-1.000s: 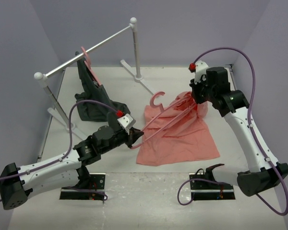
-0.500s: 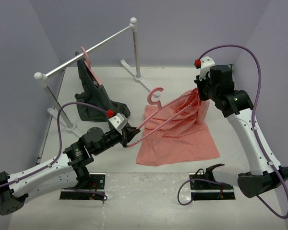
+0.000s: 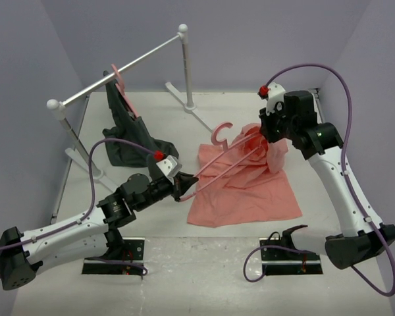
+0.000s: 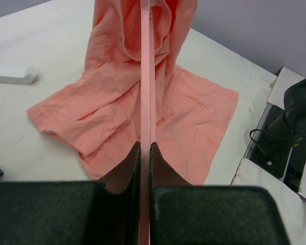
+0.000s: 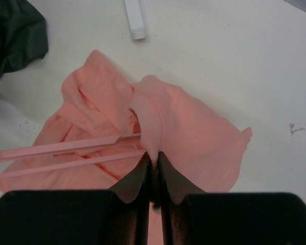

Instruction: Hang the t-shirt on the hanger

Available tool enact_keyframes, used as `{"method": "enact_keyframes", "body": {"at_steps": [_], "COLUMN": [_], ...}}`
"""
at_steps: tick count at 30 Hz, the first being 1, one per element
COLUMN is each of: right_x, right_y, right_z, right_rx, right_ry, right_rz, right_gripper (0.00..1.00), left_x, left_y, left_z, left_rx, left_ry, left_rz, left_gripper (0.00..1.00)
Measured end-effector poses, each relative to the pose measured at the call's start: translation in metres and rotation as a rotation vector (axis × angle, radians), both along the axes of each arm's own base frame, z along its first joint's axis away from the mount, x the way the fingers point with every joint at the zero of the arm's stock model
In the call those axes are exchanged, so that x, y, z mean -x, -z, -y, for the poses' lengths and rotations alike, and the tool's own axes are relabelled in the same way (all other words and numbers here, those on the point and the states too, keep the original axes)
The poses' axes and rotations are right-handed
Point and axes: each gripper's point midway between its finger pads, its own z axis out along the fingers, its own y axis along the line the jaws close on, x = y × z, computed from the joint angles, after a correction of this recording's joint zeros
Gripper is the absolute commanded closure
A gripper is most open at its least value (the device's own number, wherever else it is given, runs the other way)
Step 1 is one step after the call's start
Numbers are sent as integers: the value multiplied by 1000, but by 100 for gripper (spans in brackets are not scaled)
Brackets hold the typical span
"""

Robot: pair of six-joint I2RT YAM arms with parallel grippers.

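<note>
The left gripper [image 3: 182, 185] is clamped hard on one end corner of the pink hanger [image 3: 214, 160]. The hanger's thin bars run straight out ahead of its jaws, like a long lance aimed at the other arm. Gripping that far end seems meant to leave the opposite arm of the hanger free to go into cloth.

The right gripper [image 3: 263, 135] has its jaws pinched shut on a fold at the neckline of the salmon t-shirt [image 3: 243, 191]. It lifts that part off the table [image 3: 151, 263] so the collar hangs open just ahead of its fingertips. In the right wrist view the hanger bars come in from the side and disappear into the raised fabric right in front of the jaws.

The hook [image 3: 218, 133] stands outside the cloth, between the two grippers and nearer the right one. The rest of the shirt lies spread on the table below and between both sets of jaws. Judging by this, the step in hand is feeding the hanger's arm through the neck opening; the shirt is not yet seated on either shoulder.
</note>
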Motion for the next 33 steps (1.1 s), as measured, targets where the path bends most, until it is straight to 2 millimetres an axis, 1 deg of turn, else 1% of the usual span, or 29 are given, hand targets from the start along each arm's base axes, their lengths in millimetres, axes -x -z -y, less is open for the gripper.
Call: {"method": "enact_keyframes", "body": {"at_steps": [2,3,5,7,11,12,14,16,18,21,23,24,26,27,31,33], "right_x": [-1,-3,-5,-9,-12,-14,-14,-13,-13,-14,-14,-13,-11,-9,7,16], "right_y": [7,10,15,23,49,56,72,87,94,94,92,91,88,87,75,64], "right_z": [4,7,13,22,37,41,49,57,64,69,70,70,68,67,56,46], "right_rx": [19,32,60,90,145,155,174,193,210,203,179,163,123,103,22,-25], "right_ry": [16,31,62,104,181,211,252,292,331,387,423,439,468,478,484,465], "right_rz": [-14,-14,-14,-10,-32,-33,-50,-76,-86,-81,-75,-73,-64,-55,2,36], "right_gripper": [83,79,75,68,52,47,39,35,34,37,37,36,28,27,28,33], "left_x": [2,4,5,4,1,0,-3,-5,-7,-8,-8,-8,-8,-8,-7,-6], "left_y": [6,10,19,27,45,49,60,74,82,88,89,90,89,89,84,84], "left_z": [1,2,4,7,15,17,23,27,31,37,40,41,43,43,46,46], "left_rx": [2,1,-5,-7,-23,-18,-22,-41,-44,-40,-34,-32,-26,-22,-5,-3], "left_ry": [15,23,35,40,45,45,43,43,46,55,63,65,70,71,81,85], "left_rz": [0,-2,-7,-13,-34,-39,-59,-80,-95,-105,-107,-108,-109,-109,-100,-100], "left_gripper": [100,100,100,100,100,100,100,100,100,100,100,100,100,100,100,100]}}
